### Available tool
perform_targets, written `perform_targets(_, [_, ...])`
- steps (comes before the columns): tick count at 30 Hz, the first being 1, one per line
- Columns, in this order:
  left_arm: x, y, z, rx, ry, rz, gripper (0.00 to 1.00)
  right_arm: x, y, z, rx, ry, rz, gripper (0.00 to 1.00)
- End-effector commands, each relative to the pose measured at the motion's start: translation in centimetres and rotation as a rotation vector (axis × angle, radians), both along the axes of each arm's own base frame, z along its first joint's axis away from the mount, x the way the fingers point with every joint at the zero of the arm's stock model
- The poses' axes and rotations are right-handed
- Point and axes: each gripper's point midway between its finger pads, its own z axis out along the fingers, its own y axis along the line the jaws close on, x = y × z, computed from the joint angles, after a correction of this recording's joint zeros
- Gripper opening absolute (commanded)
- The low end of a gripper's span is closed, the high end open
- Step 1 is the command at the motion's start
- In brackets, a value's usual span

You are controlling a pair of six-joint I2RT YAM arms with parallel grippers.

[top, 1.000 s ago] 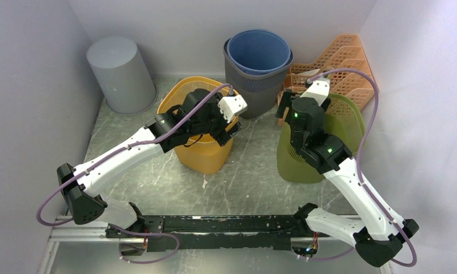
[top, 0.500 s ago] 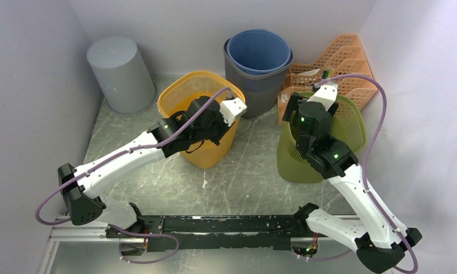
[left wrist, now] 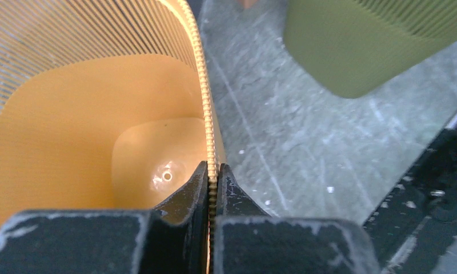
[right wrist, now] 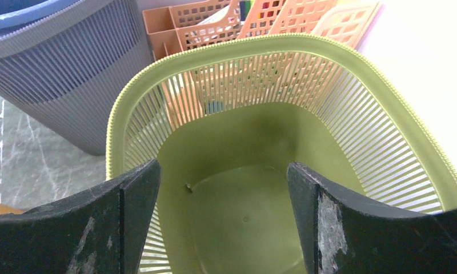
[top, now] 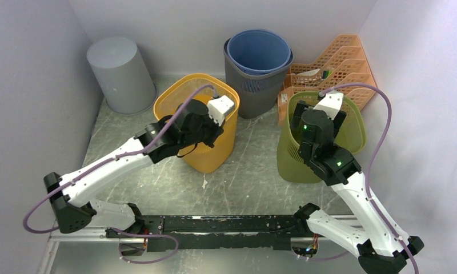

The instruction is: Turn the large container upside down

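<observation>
Shows left gripper (left wrist: pixel 212 171) clamped on the rim of an upright yellow slatted plastic basket (left wrist: pixel 72 125) standing mid-bench (left wrist: pixel 283 131). Shows right gripper (right wrist: pixel 223 174) spread wide above an olive-green slatted plastic basket (right wrist: pixel 380 142).

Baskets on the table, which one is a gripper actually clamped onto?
The orange basket: the left gripper is shut on its rim. The right gripper hangs open over the green basket, gripping nothing.
</observation>
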Motion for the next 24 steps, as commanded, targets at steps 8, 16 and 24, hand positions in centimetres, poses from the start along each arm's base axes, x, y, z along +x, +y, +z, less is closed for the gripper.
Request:
perform_targets(8, [-3.8,-2.5,15.5,-0.643,-0.129,-0.157,0.07,-0.2,-1.8,-0.2,-0.039,-0.006,-0.073,0.83])
perform_targets(16, [-0.3,-1.3,10.5,-0.864,0.050,-0.124,0.07,-0.5,-2.8,0.1,-0.049,-0.017,-0.089,0.84])
perform_targets(24, [2.1,3.1,4.6,-1.052,0.228,-0.106,0.07,-0.9,-3.2,0.5,-0.043,-0.042,-0.095,0.84])
